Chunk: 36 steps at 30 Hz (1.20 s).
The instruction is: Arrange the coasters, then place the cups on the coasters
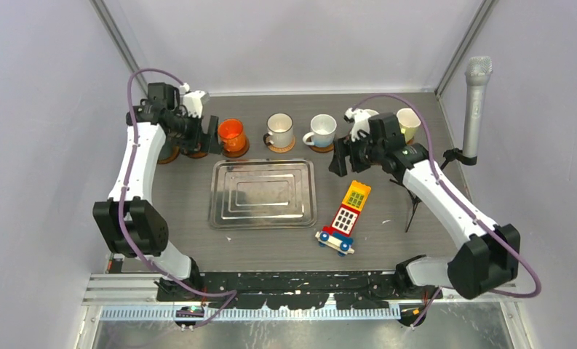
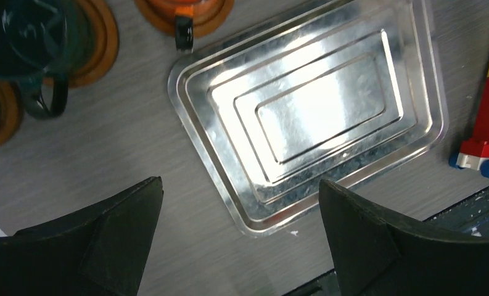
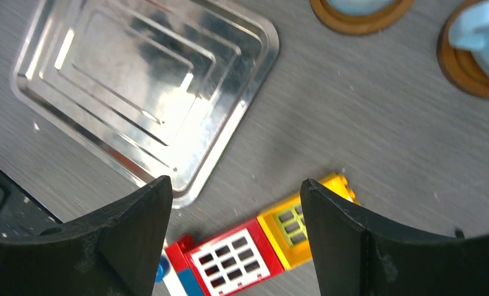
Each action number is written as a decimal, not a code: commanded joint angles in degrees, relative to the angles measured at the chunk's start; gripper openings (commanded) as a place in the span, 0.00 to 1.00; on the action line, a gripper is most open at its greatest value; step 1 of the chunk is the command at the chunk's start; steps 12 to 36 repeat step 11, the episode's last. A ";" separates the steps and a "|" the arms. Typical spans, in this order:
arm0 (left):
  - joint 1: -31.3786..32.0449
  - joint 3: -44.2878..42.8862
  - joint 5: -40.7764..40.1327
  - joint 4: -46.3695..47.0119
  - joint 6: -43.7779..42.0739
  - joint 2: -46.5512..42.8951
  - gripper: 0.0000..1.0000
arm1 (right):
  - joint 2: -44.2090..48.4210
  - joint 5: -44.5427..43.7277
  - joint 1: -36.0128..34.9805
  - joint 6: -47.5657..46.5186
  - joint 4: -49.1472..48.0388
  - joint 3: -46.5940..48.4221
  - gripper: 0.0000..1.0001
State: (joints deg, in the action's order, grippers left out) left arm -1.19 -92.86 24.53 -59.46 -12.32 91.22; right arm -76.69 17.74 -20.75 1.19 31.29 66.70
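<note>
Cups stand in a row along the back of the table. An orange cup [image 1: 231, 133], a white cup [image 1: 279, 129] and a white-and-blue cup [image 1: 321, 129] each sit on a reddish-brown coaster [image 1: 279, 146]. A pale yellow cup [image 1: 409, 123] stands at the far right. In the left wrist view a dark teal cup [image 2: 20, 37] rests on a coaster [image 2: 100, 43]. My left gripper [image 1: 211, 138] [image 2: 240, 183] is open and empty, just left of the orange cup. My right gripper [image 1: 341, 158] [image 3: 235, 180] is open too, right of the white-and-blue cup and holding nothing.
A rectangular metal tray [image 1: 263, 193] lies mid-table in front of the cups. A red, yellow and blue toy block vehicle [image 1: 345, 218] lies to its right. A microphone on a stand [image 1: 476, 102] rises at the far right. Pale grey walls enclose the table.
</note>
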 commanded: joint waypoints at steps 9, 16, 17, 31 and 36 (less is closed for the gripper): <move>-0.79 10.52 -7.36 0.69 3.96 -8.42 1.00 | 7.57 -2.42 0.28 -2.40 -2.50 -8.01 0.81; -0.73 9.27 -8.91 0.73 4.03 -7.76 1.00 | 6.81 -2.19 0.32 -2.59 -2.93 -7.19 0.81; -0.73 9.27 -8.91 0.73 4.03 -7.76 1.00 | 6.81 -2.19 0.32 -2.59 -2.93 -7.19 0.81; -0.73 9.27 -8.91 0.73 4.03 -7.76 1.00 | 6.81 -2.19 0.32 -2.59 -2.93 -7.19 0.81; -0.73 9.27 -8.91 0.73 4.03 -7.76 1.00 | 6.81 -2.19 0.32 -2.59 -2.93 -7.19 0.81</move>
